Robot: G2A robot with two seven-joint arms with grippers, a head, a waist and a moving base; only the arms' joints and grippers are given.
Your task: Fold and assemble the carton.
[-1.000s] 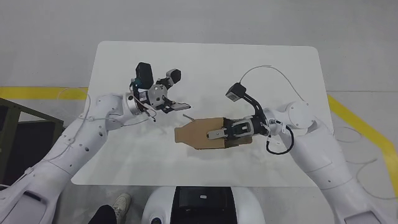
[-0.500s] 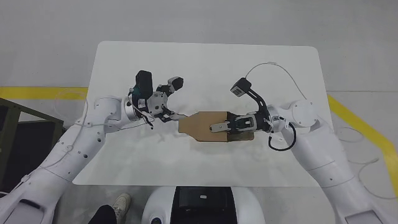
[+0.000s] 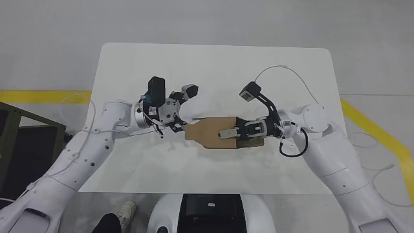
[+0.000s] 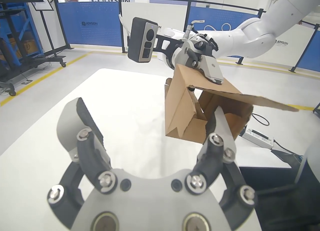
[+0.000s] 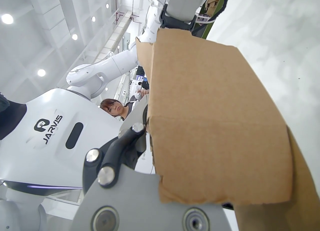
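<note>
We see the brown cardboard carton [image 3: 204, 133] half-opened, just toward 6 o'clock from the middle of the white counter [image 3: 291, 71]. The right gripper [image 3: 228, 133] comes in from the carton's 3 o'clock and is clamped on its top panel, one finger on top, with a loose flap sticking out past it. The left gripper [image 3: 184, 110] is at the carton's 10 o'clock, jaws spread wide, holding nothing. One of its fingers [image 4: 221, 122] is right at the carton's open end; whether it touches, we cannot tell

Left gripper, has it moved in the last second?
Yes. The left gripper shifted toward the carton's end.
</note>
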